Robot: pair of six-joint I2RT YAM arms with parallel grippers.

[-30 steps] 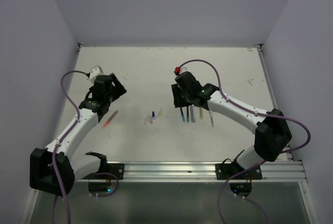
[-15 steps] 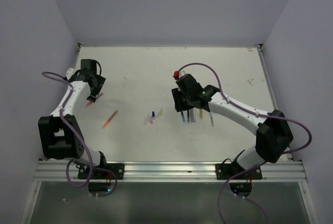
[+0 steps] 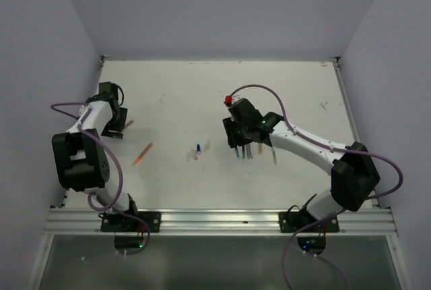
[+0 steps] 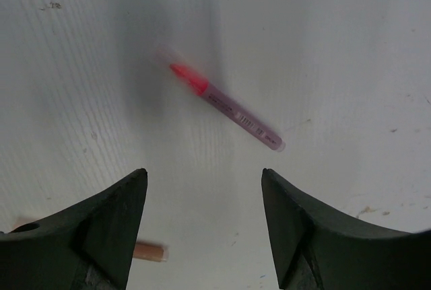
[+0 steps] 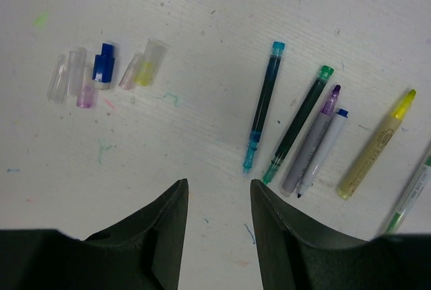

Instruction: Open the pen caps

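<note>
Hovering at the far left of the tabletop (image 3: pixel 283 88), your left pincer (image 4: pixel 202 177) is spread wide and holds nothing. A pink-tipped pen (image 4: pixel 225 106) lies flat below it. An orange pen (image 3: pixel 142 153) lies nearer, off to the right. Your right pincer (image 5: pixel 218 189) is spread and empty too, over a row of pens (image 5: pixel 264 105) with bare tips near the middle. The loose caps (image 5: pixel 103 64) sit clustered left of that row, apart from it.
</note>
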